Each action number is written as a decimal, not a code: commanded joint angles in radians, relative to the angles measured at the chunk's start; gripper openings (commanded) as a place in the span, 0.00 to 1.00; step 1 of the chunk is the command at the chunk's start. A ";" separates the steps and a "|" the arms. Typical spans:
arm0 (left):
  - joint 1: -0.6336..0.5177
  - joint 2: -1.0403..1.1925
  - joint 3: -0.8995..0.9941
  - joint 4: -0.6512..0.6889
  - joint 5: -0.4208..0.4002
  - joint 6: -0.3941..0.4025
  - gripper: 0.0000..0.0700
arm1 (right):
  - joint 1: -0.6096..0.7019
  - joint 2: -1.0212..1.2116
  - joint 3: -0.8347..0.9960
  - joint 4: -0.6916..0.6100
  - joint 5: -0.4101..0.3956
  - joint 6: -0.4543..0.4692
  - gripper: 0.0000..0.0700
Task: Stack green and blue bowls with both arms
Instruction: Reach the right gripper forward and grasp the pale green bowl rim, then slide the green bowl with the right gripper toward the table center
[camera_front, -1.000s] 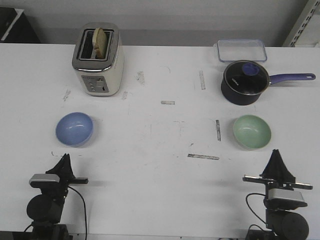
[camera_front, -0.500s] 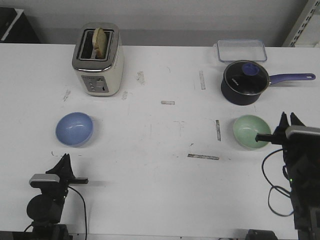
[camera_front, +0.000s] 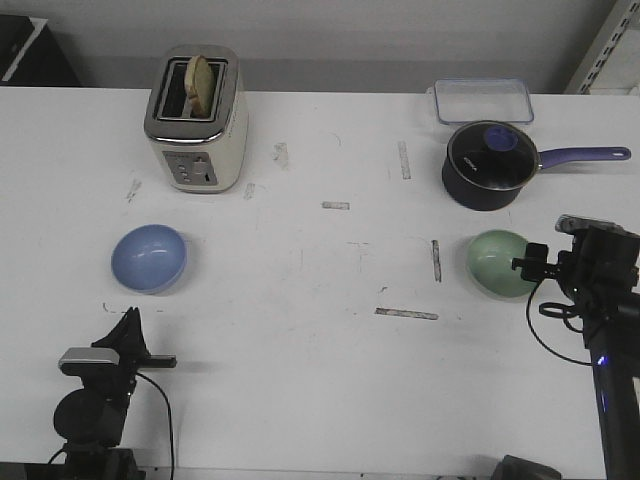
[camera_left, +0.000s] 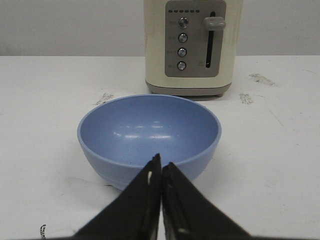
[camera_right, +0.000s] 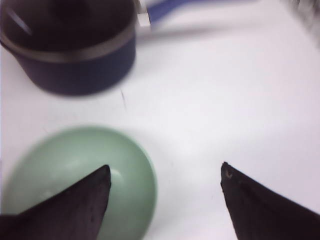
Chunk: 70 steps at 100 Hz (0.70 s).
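The periwinkle blue bowl (camera_front: 148, 258) sits at the left of the table and fills the left wrist view (camera_left: 149, 130). My left gripper (camera_front: 128, 328) rests near the front edge just in front of it, jaws shut and empty (camera_left: 161, 162). The mint green bowl (camera_front: 498, 262) sits at the right. My right gripper (camera_front: 545, 265) hovers over its right rim, jaws wide open. In the right wrist view (camera_right: 165, 169) one finger is above the green bowl's (camera_right: 65, 160) inside and the other above bare table beside it.
A cream toaster (camera_front: 197, 120) holding a bread slice stands behind the blue bowl, also in the left wrist view (camera_left: 192, 45). A dark navy saucepan (camera_front: 487, 165) with a long handle stands just behind the green bowl (camera_right: 70, 45). A clear container (camera_front: 482, 100) lies at the back right.
My right arm has left its rest at the front edge and moved forward to the green bowl, jaws now open over its right rim. The left arm and both bowls have not moved.
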 joint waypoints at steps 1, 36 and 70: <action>0.001 -0.002 -0.022 0.012 0.000 0.005 0.00 | -0.011 0.055 0.012 0.000 -0.037 -0.041 0.68; 0.001 -0.002 -0.022 0.012 0.000 0.005 0.00 | -0.025 0.246 0.012 0.018 -0.082 -0.065 0.40; 0.001 -0.002 -0.022 0.013 0.000 0.005 0.00 | -0.025 0.243 0.015 0.032 -0.118 -0.061 0.00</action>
